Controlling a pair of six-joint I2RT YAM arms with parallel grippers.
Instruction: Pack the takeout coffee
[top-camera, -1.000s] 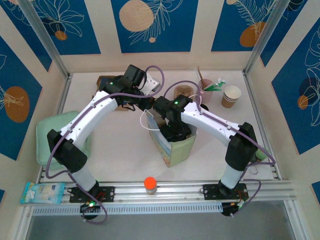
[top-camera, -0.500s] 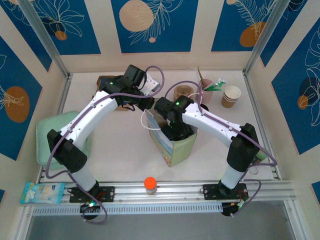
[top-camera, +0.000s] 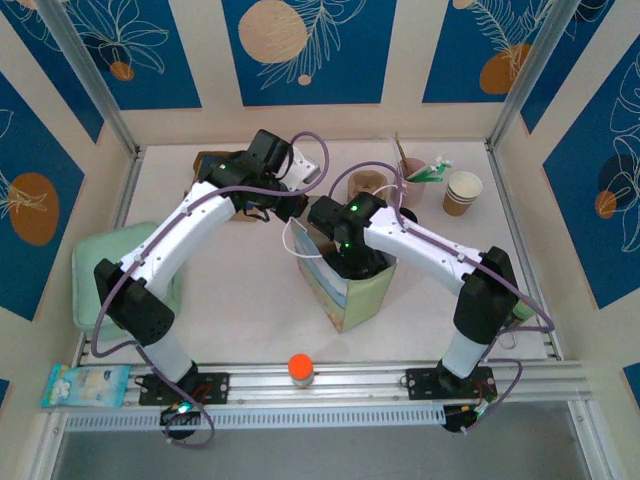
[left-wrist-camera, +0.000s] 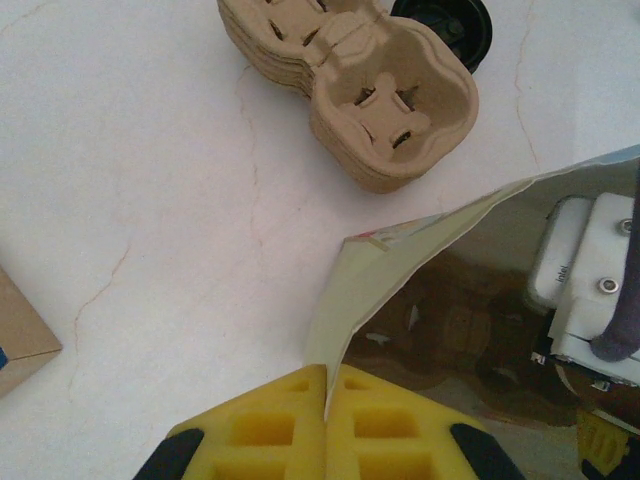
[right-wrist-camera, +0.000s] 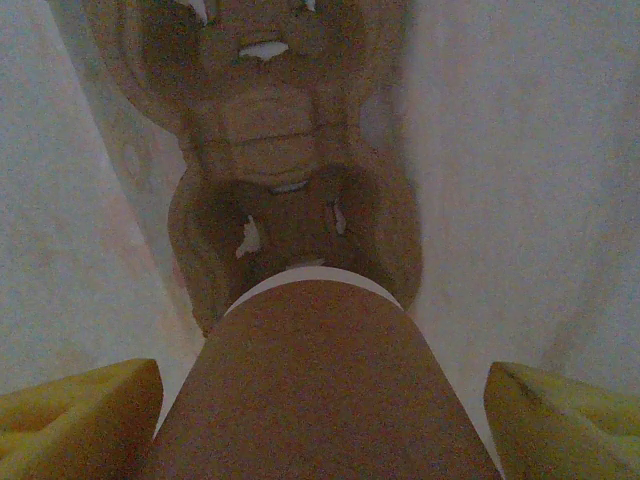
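My left gripper (left-wrist-camera: 325, 425) is closed: its two yellow fingers (left-wrist-camera: 260, 432) pinch the thin rim of the paper bag (left-wrist-camera: 400, 240) and hold the mouth open. My right gripper (right-wrist-camera: 320, 420) is down inside that bag. Its yellow fingers (right-wrist-camera: 80, 410) stand wide on either side of a brown paper cup (right-wrist-camera: 310, 370), and I judge they are gripping it, since the cup hangs above the bag's floor with nothing else under it.

Directly below the cup, at the bottom of the bag, lies a moulded pulp cup carrier (right-wrist-camera: 285, 130). One of its sockets sits just under the cup's base.

Outside the bag, a stack of spare carriers (left-wrist-camera: 370, 100) rests on the white table (left-wrist-camera: 130, 180), with a black lid (left-wrist-camera: 450, 20) just beside it. Seen from above, the pale green bag (top-camera: 360, 300) stands mid-table between both arms. A second cup (top-camera: 462, 192) waits near the far right corner.

So the carrier is already in the bag, and the first cup is not yet seated. What seems left is to lower it into its socket, let go, and bring the second cup.
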